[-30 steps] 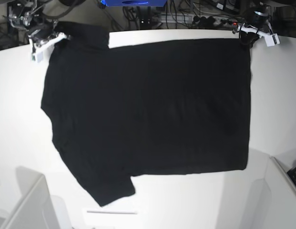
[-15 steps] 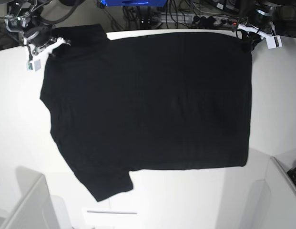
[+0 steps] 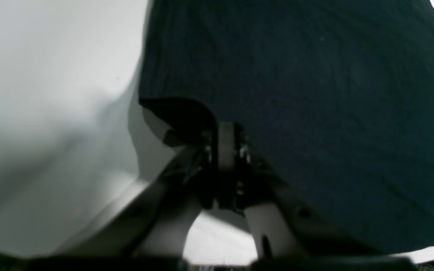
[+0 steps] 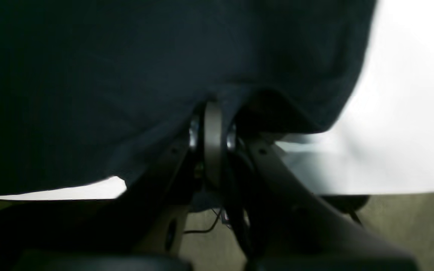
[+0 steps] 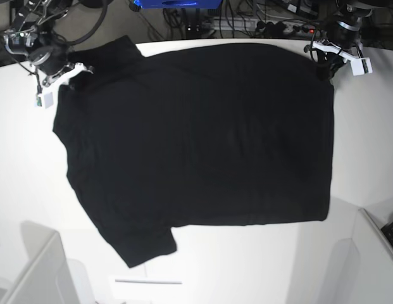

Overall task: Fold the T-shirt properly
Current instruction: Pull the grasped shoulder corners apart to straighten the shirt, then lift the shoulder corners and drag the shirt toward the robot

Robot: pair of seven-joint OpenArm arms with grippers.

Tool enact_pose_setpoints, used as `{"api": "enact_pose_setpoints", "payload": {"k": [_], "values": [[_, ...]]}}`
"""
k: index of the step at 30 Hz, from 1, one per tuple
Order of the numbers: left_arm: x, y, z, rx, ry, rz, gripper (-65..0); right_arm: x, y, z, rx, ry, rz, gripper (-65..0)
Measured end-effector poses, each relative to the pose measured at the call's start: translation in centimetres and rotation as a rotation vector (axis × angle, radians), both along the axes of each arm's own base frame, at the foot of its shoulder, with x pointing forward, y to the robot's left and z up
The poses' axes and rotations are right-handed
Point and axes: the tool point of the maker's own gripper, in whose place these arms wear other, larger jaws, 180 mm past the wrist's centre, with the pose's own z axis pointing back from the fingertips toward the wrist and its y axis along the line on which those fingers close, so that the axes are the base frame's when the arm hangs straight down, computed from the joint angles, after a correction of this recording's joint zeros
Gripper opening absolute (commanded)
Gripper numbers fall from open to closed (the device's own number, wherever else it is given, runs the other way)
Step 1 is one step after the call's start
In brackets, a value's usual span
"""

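With my left gripper [image 5: 324, 63] and right gripper [image 5: 68, 75] each clamped on a far corner, I have dragged the T-shirt [image 5: 202, 139] farther back across the bench [image 5: 373, 139], its far side held up in the air.

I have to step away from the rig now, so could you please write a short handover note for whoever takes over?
Left gripper: shut on the T-shirt at its far corner.
Right gripper: shut on the T-shirt's other far corner, by the sleeve.
T-shirt: near part lying on the white table, plain black side up, far edge held up above the table.
Done: cloth partly laid out; no fold visible.
Left: all the folding.
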Motion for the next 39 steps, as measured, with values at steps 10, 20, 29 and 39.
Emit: {"api": "enact_pose_setpoints", "payload": {"k": [10,20,29,39], "values": [[1.3,1.2,0.3,0.006,-0.016,0.075,-65.0,2.6,-0.1,1.3,-0.003,-0.026,0.031,-65.0],[2.2,1.1,0.7,-0.001,-0.041,0.076,-65.0,4.0,-0.1,0.9,0.030,-0.031,0.017,-65.0],[2.9,1.9,2.3,0.002,-0.110,0.148,-65.0,6.1,0.2,1.2,0.059,-0.045,0.024,-65.0],[3.5,2.2,2.6,-0.001,-0.123,0.177,-65.0,8.2,0.8,0.5,0.119,-0.042,0.024,-65.0]]}}
